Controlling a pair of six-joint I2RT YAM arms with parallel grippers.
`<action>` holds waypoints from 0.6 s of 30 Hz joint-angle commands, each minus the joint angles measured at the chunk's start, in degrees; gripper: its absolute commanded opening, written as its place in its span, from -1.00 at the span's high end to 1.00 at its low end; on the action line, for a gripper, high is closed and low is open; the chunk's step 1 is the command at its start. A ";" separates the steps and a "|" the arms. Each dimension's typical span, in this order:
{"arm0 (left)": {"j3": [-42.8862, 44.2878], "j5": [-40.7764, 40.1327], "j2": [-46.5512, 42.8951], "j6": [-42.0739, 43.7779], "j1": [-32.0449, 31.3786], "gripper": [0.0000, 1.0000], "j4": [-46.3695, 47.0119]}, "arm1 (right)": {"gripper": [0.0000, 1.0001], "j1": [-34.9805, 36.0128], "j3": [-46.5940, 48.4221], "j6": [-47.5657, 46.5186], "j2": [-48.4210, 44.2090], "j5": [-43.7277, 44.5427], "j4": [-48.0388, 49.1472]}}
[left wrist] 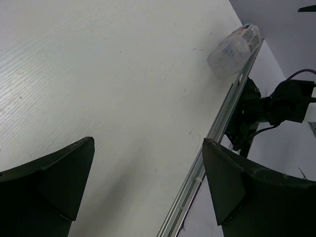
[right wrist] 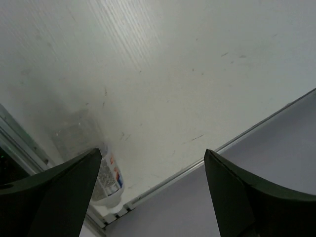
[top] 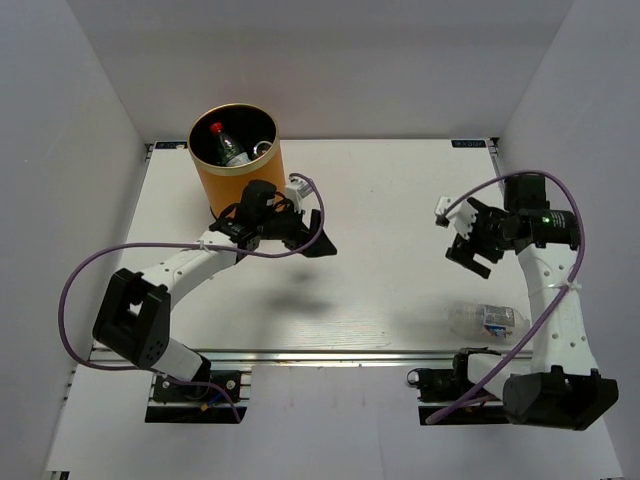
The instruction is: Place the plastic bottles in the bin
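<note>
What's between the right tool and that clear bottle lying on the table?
Nothing: the top view shows only bare table between the right tool and the bottle.

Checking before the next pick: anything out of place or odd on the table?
One clear plastic bottle with a blue-white label lies on its side at the near right edge of the white table, outside the tall orange cylindrical bin. No spill or damage shows. Left hand and right hand are open, empty.

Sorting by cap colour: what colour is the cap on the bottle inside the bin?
Red. The cap shows best in the top external view.
</note>
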 commanded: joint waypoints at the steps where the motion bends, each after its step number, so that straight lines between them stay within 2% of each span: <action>1: -2.66 -1.38 -4.32 1.55 -0.87 -1.00 1.34 | -0.81 -3.46 -3.38 -17.03 -0.59 5.39 -7.47; 3: -5.57 -1.38 -5.55 1.55 -0.87 -1.00 2.91 | -0.81 -4.52 -6.03 -20.37 -1.21 6.72 -7.55; 7: -8.47 -1.38 -6.79 2.07 -0.87 -1.00 2.92 | -0.81 -5.14 -9.81 -19.24 0.63 6.72 -7.55; 15: -8.48 0.29 -5.12 4.36 -0.87 -1.00 1.51 | -0.81 -5.14 -18.33 -22.40 3.01 7.34 -7.55; 18: -8.47 0.29 -5.12 4.36 -0.87 -1.00 0.99 | -0.81 -5.23 -22.44 -24.76 1.26 8.03 -7.30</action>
